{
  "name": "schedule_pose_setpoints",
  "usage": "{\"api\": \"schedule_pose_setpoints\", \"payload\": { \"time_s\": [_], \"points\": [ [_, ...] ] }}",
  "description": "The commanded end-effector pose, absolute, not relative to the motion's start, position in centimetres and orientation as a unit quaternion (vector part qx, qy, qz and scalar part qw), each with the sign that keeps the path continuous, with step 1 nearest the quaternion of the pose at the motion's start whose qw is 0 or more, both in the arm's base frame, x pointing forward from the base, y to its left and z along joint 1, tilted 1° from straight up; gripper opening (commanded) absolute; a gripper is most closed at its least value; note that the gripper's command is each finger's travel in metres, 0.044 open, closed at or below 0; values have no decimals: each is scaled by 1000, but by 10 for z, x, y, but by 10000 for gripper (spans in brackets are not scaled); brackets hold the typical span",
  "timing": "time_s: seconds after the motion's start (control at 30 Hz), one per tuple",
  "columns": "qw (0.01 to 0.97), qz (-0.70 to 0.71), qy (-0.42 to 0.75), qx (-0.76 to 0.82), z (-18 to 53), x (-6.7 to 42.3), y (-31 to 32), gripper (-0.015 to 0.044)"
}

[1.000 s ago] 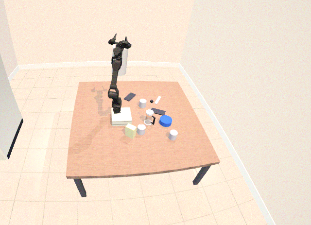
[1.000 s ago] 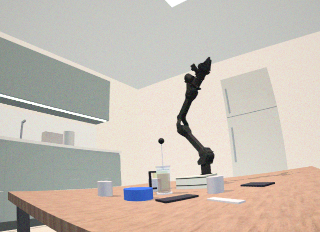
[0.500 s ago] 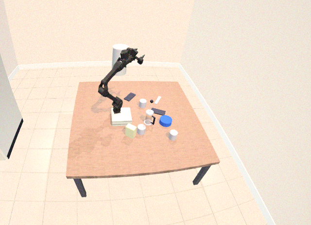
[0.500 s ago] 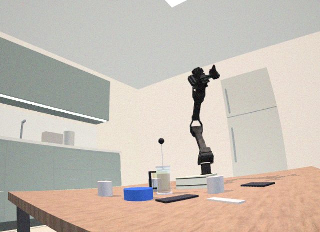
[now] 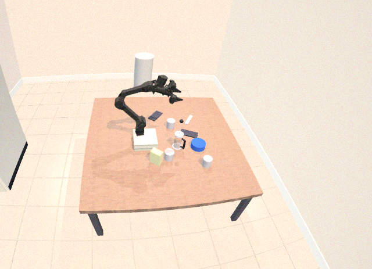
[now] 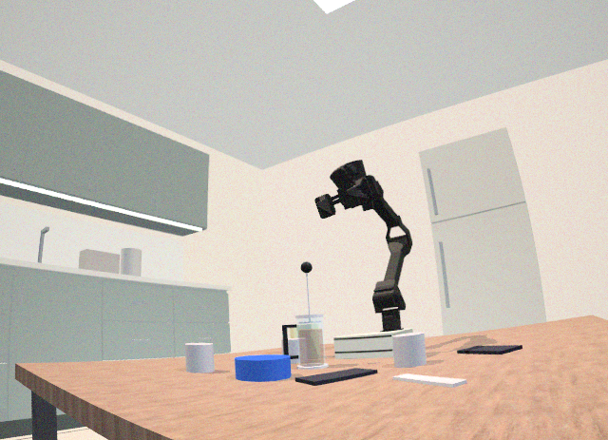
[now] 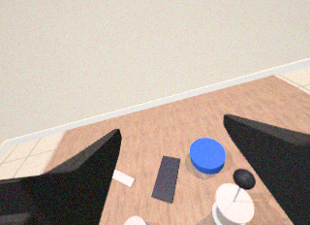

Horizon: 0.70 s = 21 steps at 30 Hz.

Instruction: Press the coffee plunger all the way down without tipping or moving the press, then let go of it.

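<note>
The glass coffee press [image 5: 179,139] [image 6: 310,341] stands upright on the wooden table [image 5: 120,185], in front of the arm's white base block [image 5: 145,139]. Its thin rod is raised, with the black plunger knob [image 5: 181,120] [image 6: 306,266] [image 7: 243,178] high above the white lid. My gripper [image 5: 179,99] [image 6: 324,205] [image 7: 170,126] is open and empty. It hangs well above the knob and a little behind it, tilted down over the table. In the wrist view the knob lies low, near the right finger.
A blue disc [image 5: 198,144] [image 6: 262,367] [image 7: 207,155] and a dark slab [image 5: 189,132] [image 6: 336,375] [image 7: 166,178] lie beside the press. White cylinders [image 5: 170,123] [image 5: 169,154] [image 5: 207,161], a yellow box [image 5: 156,156], a white bar [image 5: 188,119] [image 7: 123,177] and another dark slab [image 5: 155,115] surround it.
</note>
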State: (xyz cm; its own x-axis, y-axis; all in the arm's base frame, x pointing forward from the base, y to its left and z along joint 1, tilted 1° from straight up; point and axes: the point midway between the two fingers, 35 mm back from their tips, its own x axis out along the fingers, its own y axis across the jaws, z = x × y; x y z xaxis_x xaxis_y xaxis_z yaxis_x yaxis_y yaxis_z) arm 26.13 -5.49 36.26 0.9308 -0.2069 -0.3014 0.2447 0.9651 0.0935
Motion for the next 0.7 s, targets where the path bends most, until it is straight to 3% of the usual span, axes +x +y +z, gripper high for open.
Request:
{"api": "schedule_pose_setpoints", "payload": {
  "time_s": [0.0, 0.47, 0.67],
  "points": [
    [950, -209, 227, 53, 308, 240, -105, 440],
    [933, -251, 252, 57, 233, 226, -124, 440],
    [933, -250, 252, 57, 233, 226, -124, 440]
  ]
}}
